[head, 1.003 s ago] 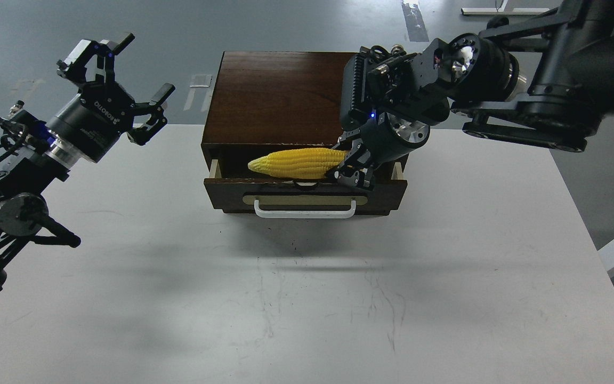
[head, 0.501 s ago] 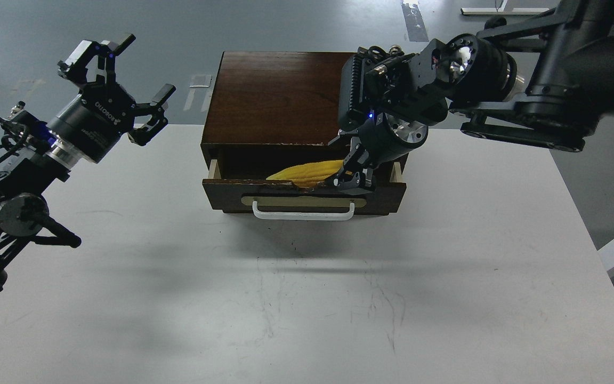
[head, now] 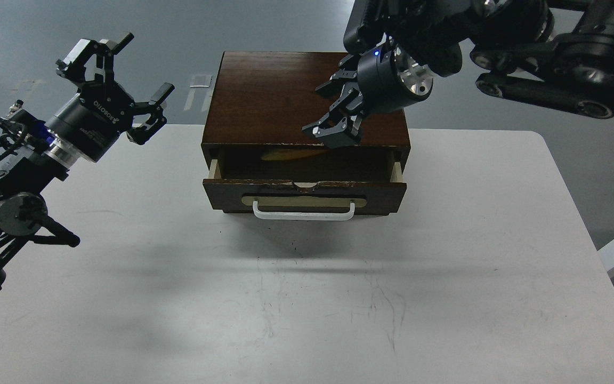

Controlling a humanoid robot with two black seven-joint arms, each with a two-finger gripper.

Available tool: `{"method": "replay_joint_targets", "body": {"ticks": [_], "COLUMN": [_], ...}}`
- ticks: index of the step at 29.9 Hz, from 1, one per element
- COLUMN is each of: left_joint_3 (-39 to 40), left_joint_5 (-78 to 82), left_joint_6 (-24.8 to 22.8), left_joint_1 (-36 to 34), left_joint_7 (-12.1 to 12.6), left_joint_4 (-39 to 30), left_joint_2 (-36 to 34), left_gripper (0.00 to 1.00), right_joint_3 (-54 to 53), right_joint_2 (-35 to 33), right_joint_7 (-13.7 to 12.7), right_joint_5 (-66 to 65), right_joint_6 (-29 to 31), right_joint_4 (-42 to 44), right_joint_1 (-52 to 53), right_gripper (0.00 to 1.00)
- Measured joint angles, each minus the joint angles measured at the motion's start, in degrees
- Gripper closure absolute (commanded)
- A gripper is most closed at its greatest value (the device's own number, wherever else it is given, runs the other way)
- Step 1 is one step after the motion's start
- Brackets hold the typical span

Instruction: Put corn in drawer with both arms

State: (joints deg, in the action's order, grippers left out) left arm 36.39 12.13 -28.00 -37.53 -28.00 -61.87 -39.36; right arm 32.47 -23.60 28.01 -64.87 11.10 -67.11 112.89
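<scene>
The drawer (head: 304, 194) of the dark wooden box (head: 280, 96) stands pulled open, with its white bar handle (head: 303, 214) facing me. The yellow corn (head: 293, 154) lies inside at the back of the drawer, mostly hidden in shadow. My right gripper (head: 333, 125) hangs above the drawer's back edge, over the box top, fingers spread and empty. My left gripper (head: 118, 80) is open and empty, raised above the table's far left, well apart from the box.
The white table (head: 307, 293) carries only the box. Its right edge and far right corner (head: 544, 138) show, with grey floor beyond. My right arm (head: 552, 32) crosses above the box from the upper right.
The corn dropped from my right gripper into the drawer. The right gripper opened and rose up and back over the box top. The left arm has not moved.
</scene>
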Motion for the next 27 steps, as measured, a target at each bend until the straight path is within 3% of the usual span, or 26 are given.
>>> {"method": "replay_joint_targets", "body": {"ticks": [5, 7, 13, 22, 27], "left_joint_3": [0.0, 0.0, -0.1, -0.1, -0.1], "left_joint_5": [0.0, 0.0, 0.0, 0.1, 0.1], "left_joint_6": [0.0, 0.0, 0.0, 0.0, 0.0], "left_joint_1": [0.2, 0.3, 1.0, 2.2, 3.1], "left_joint_7": [0.0, 0.0, 0.0, 0.0, 0.0], "left_joint_4": [0.0, 0.0, 0.0, 0.0, 0.2], "left_joint_2": [0.2, 0.3, 1.0, 1.8, 2.4], "left_gripper": [0.02, 0.02, 0.02, 0.02, 0.02], "right_joint_3": [-1.2, -3.3, -16.8, -39.3, -43.7], "right_joint_2": [-8.3, -11.3, -19.2, -19.6, -18.1], "right_joint_7": [0.0, 0.0, 0.0, 0.0, 0.0], "right_joint_5": [20.6, 27.0, 39.4, 49.6, 54.2], "right_joint_6": [0.3, 0.3, -0.5, -0.9, -0.9], "right_joint_4": [-0.4, -0.3, 0.5, 5.1, 5.9], "right_joint_1": [-4.8, -8.3, -25.4, -53.1, -60.1], "right_gripper": [0.11, 0.06, 0.04, 0.00, 0.00]}}
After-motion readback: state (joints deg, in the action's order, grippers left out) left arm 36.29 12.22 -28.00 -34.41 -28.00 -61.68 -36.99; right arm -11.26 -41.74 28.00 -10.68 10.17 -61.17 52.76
